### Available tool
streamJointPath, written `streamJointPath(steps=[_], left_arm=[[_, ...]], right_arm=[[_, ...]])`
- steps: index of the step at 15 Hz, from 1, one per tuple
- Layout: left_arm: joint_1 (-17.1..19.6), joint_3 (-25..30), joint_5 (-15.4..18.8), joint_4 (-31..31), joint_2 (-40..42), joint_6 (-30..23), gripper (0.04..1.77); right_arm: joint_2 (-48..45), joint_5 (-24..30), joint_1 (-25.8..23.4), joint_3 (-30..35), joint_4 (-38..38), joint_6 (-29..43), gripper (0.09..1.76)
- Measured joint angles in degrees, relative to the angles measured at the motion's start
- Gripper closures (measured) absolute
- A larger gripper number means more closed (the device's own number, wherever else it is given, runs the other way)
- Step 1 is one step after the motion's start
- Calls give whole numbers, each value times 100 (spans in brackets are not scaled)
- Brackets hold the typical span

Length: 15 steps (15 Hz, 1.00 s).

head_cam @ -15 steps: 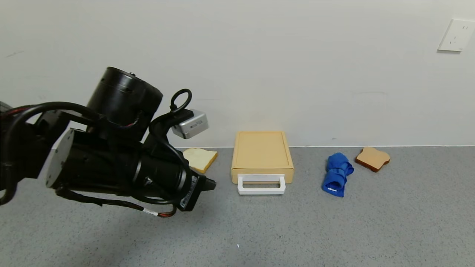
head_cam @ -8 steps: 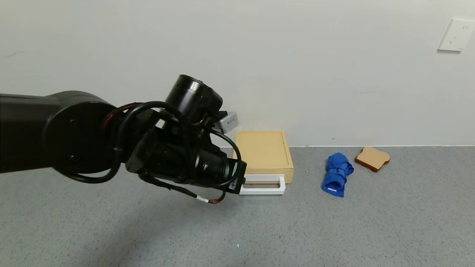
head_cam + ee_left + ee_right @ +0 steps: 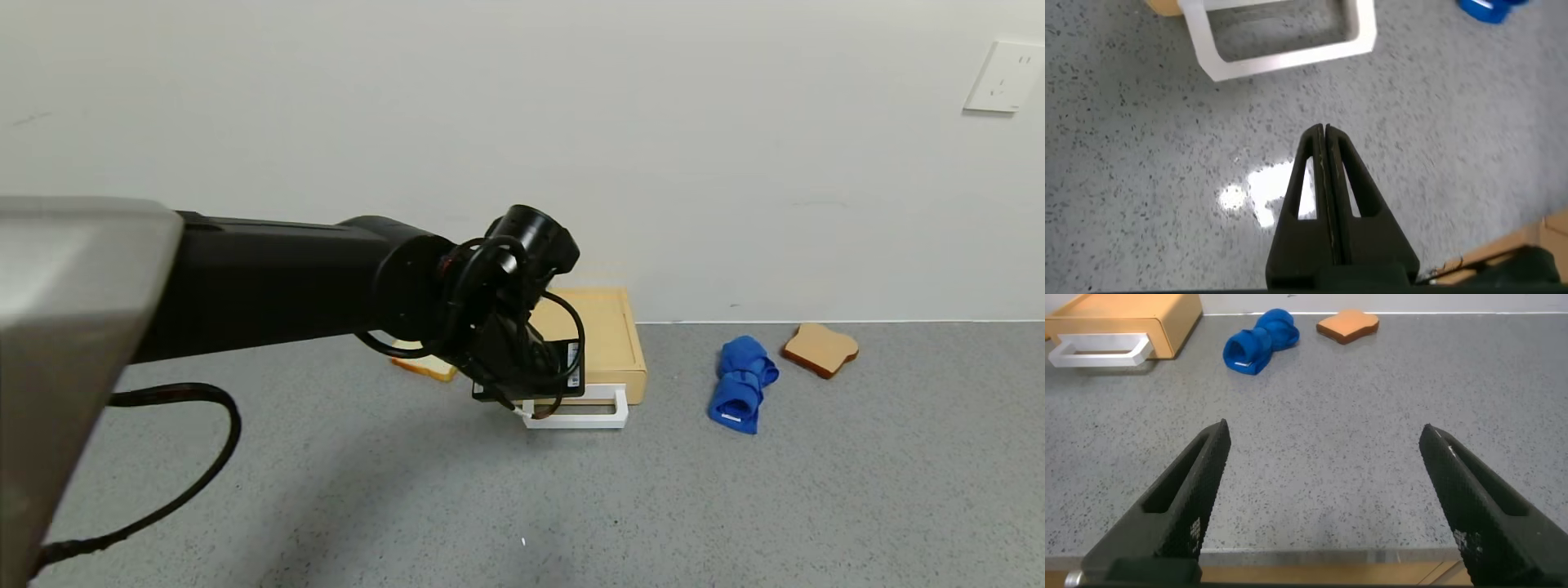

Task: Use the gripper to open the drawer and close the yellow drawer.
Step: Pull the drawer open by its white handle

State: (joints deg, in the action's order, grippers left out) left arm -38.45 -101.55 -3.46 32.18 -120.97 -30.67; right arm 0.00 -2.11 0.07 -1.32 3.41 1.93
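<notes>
The drawer [image 3: 600, 335] is a flat pale yellow box against the back wall, its tray pushed in and its white loop handle [image 3: 584, 412] sticking out above the grey table. My left gripper [image 3: 531, 382] hangs over the handle's left end, pointing down. In the left wrist view its fingers [image 3: 1324, 131] are shut and empty, a little short of the handle [image 3: 1282, 45]. My right gripper [image 3: 1323, 437] is open and empty, low over the table's front edge, with the drawer [image 3: 1135, 314] far off.
A rolled blue cloth [image 3: 743, 384] lies right of the drawer and a toasted bread slice [image 3: 820, 349] beyond it. A pale bread slice [image 3: 424, 365] is partly hidden behind my left arm. The wall stands right behind the drawer.
My left arm has swung right and forward from the table's left to the drawer's handle, and the gripper has turned to point down. The drawer has not moved.
</notes>
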Motion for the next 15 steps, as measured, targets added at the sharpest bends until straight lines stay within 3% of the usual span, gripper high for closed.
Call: streamJointPath(steps=[4,9,15], left_arm=[[41,-575,-518,23,-731,-332,170],[96,-791,-588,0,-1142,-446,170],[141,-1033,-918,-13,-1462,-446,170]], right_arm=[[0,-1,0,0,0,0,15],[0,0,0,0,0,0,15],[0,0,0,0,-2,0,15]])
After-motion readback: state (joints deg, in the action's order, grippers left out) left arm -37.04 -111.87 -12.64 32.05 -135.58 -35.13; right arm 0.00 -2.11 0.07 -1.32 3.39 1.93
